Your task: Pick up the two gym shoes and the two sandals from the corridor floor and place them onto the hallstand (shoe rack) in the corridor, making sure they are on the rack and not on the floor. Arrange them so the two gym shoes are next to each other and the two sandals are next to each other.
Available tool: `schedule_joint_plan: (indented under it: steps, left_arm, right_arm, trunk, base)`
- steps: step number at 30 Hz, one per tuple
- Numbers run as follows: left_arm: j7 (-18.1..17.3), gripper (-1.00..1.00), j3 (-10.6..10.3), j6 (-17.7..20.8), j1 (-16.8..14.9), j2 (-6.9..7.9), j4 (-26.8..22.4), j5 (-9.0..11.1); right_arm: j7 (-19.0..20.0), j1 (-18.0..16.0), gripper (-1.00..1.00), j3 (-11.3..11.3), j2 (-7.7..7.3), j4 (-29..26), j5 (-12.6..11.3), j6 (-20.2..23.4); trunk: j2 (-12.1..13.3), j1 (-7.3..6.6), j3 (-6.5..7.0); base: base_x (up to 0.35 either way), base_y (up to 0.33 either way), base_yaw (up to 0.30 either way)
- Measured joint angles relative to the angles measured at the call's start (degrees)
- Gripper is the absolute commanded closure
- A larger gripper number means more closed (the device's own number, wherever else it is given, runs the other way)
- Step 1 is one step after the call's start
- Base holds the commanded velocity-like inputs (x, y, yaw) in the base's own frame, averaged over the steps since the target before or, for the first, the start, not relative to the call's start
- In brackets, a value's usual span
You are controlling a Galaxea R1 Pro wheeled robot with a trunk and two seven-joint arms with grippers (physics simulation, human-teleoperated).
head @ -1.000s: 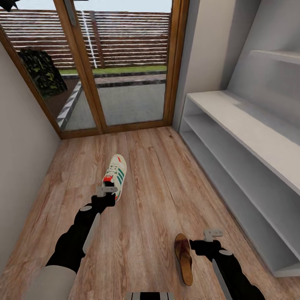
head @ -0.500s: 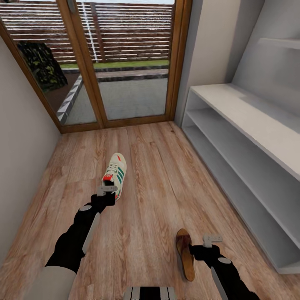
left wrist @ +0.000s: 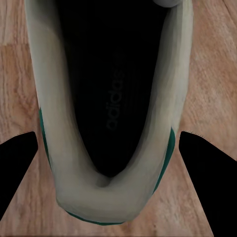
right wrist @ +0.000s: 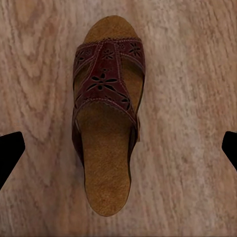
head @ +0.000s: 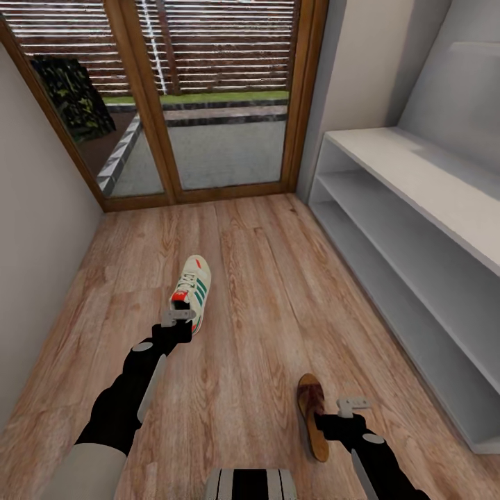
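Corridor scene, with places given relative to the hallstand [head: 417, 187].

The hallstand is a low, pale grey-white unit with a flat top and two long open shelf levels; its near end is cut off by the edge of the head view.

One gym shoe [head: 192, 292] is at the left tool, with the corridor floor [head: 264, 278] seen around it, well apart from the hallstand, toward the opposite wall. It is cream-white with white laces, green side stripes and red-orange patches at tongue and heel. Its heel is hidden behind the left tool [head: 178, 317]. In the left wrist view the shoe's [left wrist: 108, 113] dark interior with faint lettering on the insole faces the camera, and the toe runs out of frame.

One sandal [head: 312, 414] lies on the floor nearer the hallstand, though apart from it. It has a tan footbed and dark red-brown leather straps with cut-out flower patterns, seen plainly in the right wrist view [right wrist: 107, 123]. In the head view its heel side is partly covered by the right tool [head: 352, 403].

Tools: in each wrist view the fingertips appear as dark wedges spread wide, the left pair [left wrist: 17, 168] flanking the shoe's heel, the right pair [right wrist: 10, 153] either side of the sandal. Whether the left fingers touch the shoe cannot be told; the right fingers stand clear of the sandal.

A wood-framed glass door [head: 208, 97] closes the corridor's far end.
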Motion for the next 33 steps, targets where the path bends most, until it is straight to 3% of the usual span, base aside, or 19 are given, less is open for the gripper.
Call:
schedule_joint_plan:
  steps: [6, 10, 18, 27, 33]
  left_arm:
    - [0.0, 1.00, 0.0, 0.0, 0.0, 0.03, 0.0, 0.0]
    - [0.0, 1.00, 0.0, 0.0, 0.0, 0.01, 0.0, 0.0]
    - [0.0, 1.00, 0.0, 0.0, 0.0, 0.01, 0.0, 0.0]
    - [0.0, 1.00, 0.0, 0.0, 0.0, 0.02, 0.0, 0.0]
    - [0.0, 1.00, 0.0, 0.0, 0.0, 0.05, 0.0, 0.0]
  right_arm:
    - [0.0, 0.0, -1.00, 0.2, 0.00, 2.9, 0.2, -0.1]
    - [0.0, 0.0, -1.00, 0.2, 0.00, 4.4, 0.1, -2.4]
    - [0.0, 0.0, -1.00, 0.2, 0.00, 4.5, 0.1, -4.1]
    - [0.0, 0.0, -1.00, 0.2, 0.00, 4.5, 0.1, -4.1]
    - [0.0, 0.0, -1.00, 0.2, 0.00, 4.5, 0.1, -4.1]
  trunk:
    - [-1.3, 0.74, -1.74]
    - [-1.3, 0.74, -1.93]
    - [-1.4, 0.92, -3.74]
    - [-1.4, 0.92, -4.45]
    - [-1.4, 1.08, -6.24]
  base:
    - [0.000, 0.000, 0.063]
    - [0.000, 0.000, 0.018]
    - [0.000, 0.000, 0.048]
    - [0.000, 0.000, 0.110]
    - [0.000, 0.000, 0.113]
